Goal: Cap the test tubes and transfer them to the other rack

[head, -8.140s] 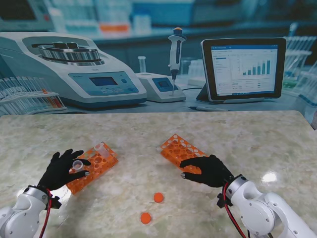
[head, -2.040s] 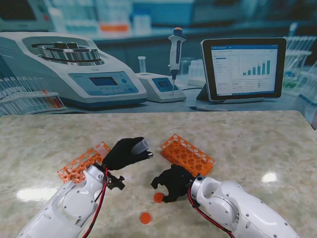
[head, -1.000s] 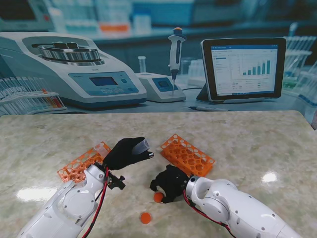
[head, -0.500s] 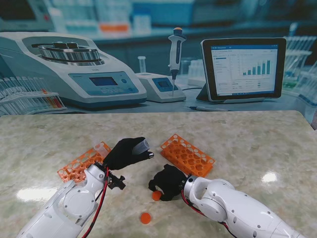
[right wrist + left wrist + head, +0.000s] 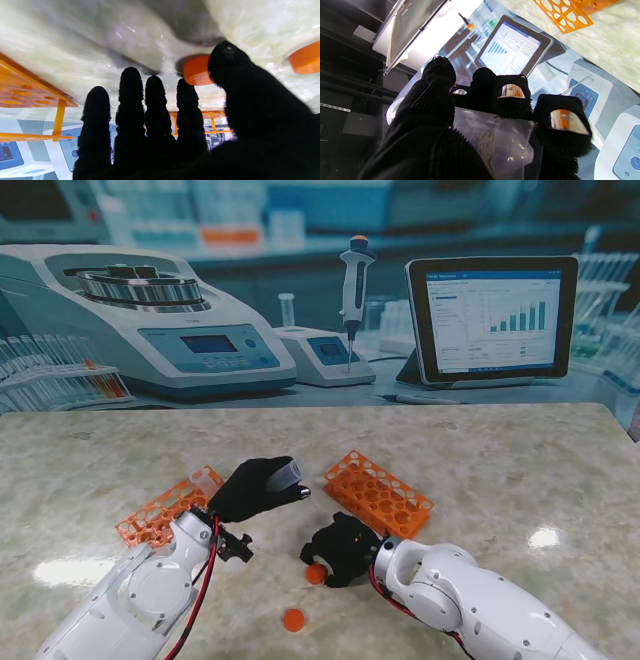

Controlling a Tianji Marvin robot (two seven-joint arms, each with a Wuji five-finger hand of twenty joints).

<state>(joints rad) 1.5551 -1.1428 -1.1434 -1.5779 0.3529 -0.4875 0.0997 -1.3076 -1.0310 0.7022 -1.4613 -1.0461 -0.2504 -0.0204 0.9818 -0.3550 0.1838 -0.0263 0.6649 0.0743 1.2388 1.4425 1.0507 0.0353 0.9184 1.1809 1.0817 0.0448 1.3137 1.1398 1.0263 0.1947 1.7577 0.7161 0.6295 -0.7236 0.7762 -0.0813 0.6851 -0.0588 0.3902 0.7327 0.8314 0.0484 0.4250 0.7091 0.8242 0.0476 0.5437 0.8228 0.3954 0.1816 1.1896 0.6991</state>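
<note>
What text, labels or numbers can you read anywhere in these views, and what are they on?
None can be read.
Tablet screen: bar chart and text lines, too small to read.
Centrifuge display: blurred, unreadable.
Small device's display: unreadable.
Test tube in the left hand: faint marks on its wall, not legible.
Orange racks and caps: no markings visible.

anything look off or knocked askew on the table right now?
Nothing spilled or broken. Two orange caps lie loose on the table: one at the right hand, one nearer to me. The left rack sits skewed. The left hand holds an uncapped tube.
</note>
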